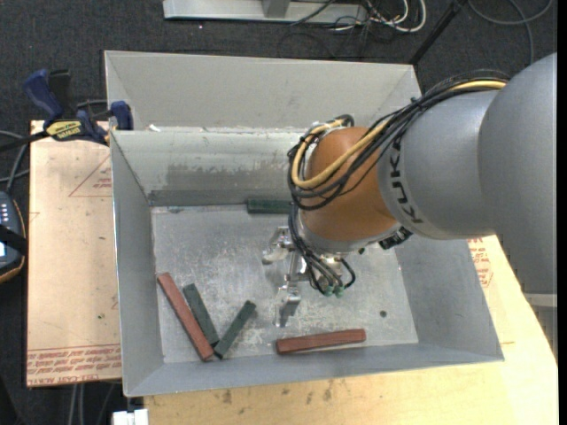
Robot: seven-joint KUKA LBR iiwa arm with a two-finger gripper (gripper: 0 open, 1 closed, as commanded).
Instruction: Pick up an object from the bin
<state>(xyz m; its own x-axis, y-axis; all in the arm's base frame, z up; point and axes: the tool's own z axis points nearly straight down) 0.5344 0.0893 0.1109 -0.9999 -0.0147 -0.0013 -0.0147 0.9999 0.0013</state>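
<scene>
- The gripper (288,306) hangs just beside the left end of a reddish-brown flat bar (321,341); whether the claw is spread or closed, I cannot tell.
- The bar lies along the bin's front wall (310,372). It looks stiff, light and thin, so it is probably best pinched across its narrow width at mid-length.

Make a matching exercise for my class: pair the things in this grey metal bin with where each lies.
Things
1. slanted reddish-brown flat bar
2. level reddish-brown flat bar
3. level dark green flat bar

Places
A. at the foot of the back wall
B. front left of the floor
C. by the front wall, near the gripper

Pairs: 1-B, 2-C, 3-A
</scene>
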